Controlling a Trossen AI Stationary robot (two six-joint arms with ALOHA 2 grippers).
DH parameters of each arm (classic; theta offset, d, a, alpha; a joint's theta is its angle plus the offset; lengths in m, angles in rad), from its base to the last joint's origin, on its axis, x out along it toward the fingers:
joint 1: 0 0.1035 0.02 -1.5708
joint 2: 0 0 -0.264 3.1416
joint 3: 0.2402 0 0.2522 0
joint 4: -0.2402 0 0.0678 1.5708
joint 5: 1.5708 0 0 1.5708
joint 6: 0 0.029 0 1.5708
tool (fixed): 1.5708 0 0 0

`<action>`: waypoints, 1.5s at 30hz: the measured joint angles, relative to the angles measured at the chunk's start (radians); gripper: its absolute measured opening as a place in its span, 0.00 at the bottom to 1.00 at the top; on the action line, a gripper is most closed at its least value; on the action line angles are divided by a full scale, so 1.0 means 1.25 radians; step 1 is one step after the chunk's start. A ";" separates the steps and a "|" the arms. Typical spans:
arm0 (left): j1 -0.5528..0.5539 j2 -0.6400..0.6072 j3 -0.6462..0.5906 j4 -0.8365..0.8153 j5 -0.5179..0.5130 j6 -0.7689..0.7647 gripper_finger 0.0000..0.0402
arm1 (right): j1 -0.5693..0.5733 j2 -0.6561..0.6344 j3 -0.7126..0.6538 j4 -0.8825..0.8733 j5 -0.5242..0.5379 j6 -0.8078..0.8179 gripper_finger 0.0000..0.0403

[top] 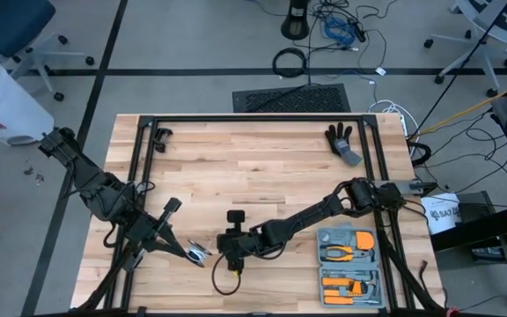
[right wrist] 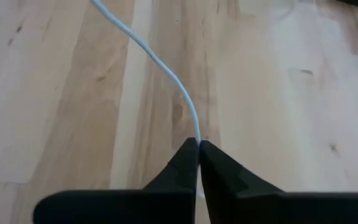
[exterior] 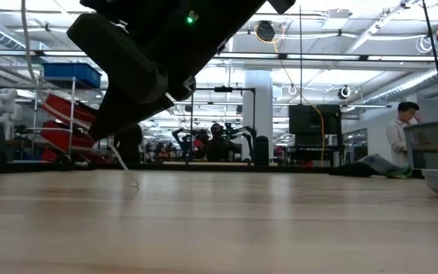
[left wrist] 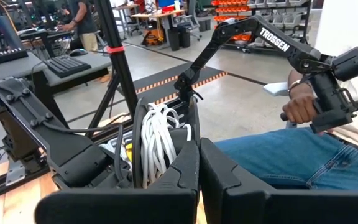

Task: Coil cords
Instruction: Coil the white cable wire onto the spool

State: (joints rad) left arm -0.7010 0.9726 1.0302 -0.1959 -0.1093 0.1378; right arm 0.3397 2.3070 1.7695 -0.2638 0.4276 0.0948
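In the right wrist view, the right gripper (right wrist: 198,148) fills the foreground, its two dark fingers pressed together and pinching the thin white cord (right wrist: 160,65), which runs away from the fingertips across the pale wooden table (right wrist: 278,93). In the left wrist view, the left gripper (left wrist: 199,163) is closed, its fingers meeting around the black reel (left wrist: 143,140), which carries several turns of white cord wound on it; beyond it, a person's hand (left wrist: 301,107) grips the handle of a separate dark arm, and blue-clad legs (left wrist: 291,158) show behind the fingers. In the high view, the left gripper (top: 197,253) sits near the front edge of the table (top: 253,167), with the right gripper (top: 233,261) just beside it; a grey tool case (top: 349,264) with orange-handled tools lies at the front right, and a black glove (top: 342,141) rests at the rear right. In the low view, a dark arm section (exterior: 150,53) hangs over the table, and a thin white strand (exterior: 120,157) descends to the surface.
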 joint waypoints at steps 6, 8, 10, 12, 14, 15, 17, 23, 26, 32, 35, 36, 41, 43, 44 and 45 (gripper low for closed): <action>0.000 0.000 0.000 0.001 0.000 0.000 0.00 | 0.003 0.000 0.000 -0.002 -0.012 -0.005 0.00; 0.000 0.000 0.000 0.001 0.000 0.000 0.00 | 0.006 0.000 0.000 -0.002 -0.012 -0.008 0.00; 0.000 0.000 0.000 0.000 0.000 0.000 0.00 | 0.013 0.000 0.000 -0.002 -0.015 -0.023 0.00; 0.000 0.000 0.000 0.000 0.000 0.000 0.00 | 0.019 -0.003 0.000 -0.006 -0.054 -0.042 0.00; 0.000 0.000 0.000 -0.003 0.000 0.000 0.00 | 0.025 -0.013 0.000 -0.010 -0.101 -0.058 0.00; 0.000 0.000 0.000 -0.007 0.000 0.000 0.00 | 0.028 -0.022 0.000 -0.019 -0.129 -0.065 0.00; 0.000 0.000 0.000 -0.019 0.000 0.002 0.00 | 0.031 -0.049 0.000 -0.035 -0.194 -0.067 0.00; 0.000 0.000 0.000 -0.070 0.000 0.006 0.00 | 0.050 -0.149 0.000 -0.136 -0.304 -0.025 0.00; 0.000 0.000 0.000 -0.070 0.013 0.006 0.00 | 0.082 -0.206 0.000 -0.137 -0.305 -0.039 0.00; 0.000 0.000 0.000 -0.089 0.031 0.005 0.00 | 0.160 -0.308 0.000 -0.103 -0.224 -0.100 0.00; 0.000 0.000 0.000 -0.088 0.031 0.005 0.00 | 0.205 -0.347 0.000 -0.099 -0.167 -0.126 0.00; 0.000 0.000 0.000 -0.088 0.033 0.005 0.00 | 0.220 -0.356 0.000 -0.095 -0.144 -0.138 0.00; 0.000 0.007 0.000 -0.089 0.051 0.001 0.00 | 0.270 -0.379 0.000 -0.024 -0.061 -0.221 0.00; 0.000 0.017 0.000 -0.090 0.059 0.001 0.00 | 0.275 -0.381 0.000 0.017 -0.038 -0.259 0.00; 0.000 0.022 0.000 -0.090 0.066 0.001 0.00 | 0.275 -0.381 0.000 0.039 -0.031 -0.277 0.00; 0.000 0.028 0.000 -0.091 0.072 0.001 0.00 | 0.274 -0.381 0.000 0.058 -0.029 -0.294 0.00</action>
State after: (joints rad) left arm -0.7010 1.0079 1.0298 -0.3093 -0.0197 0.1385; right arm 0.6822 1.8313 1.7691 -0.1916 0.3917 -0.2725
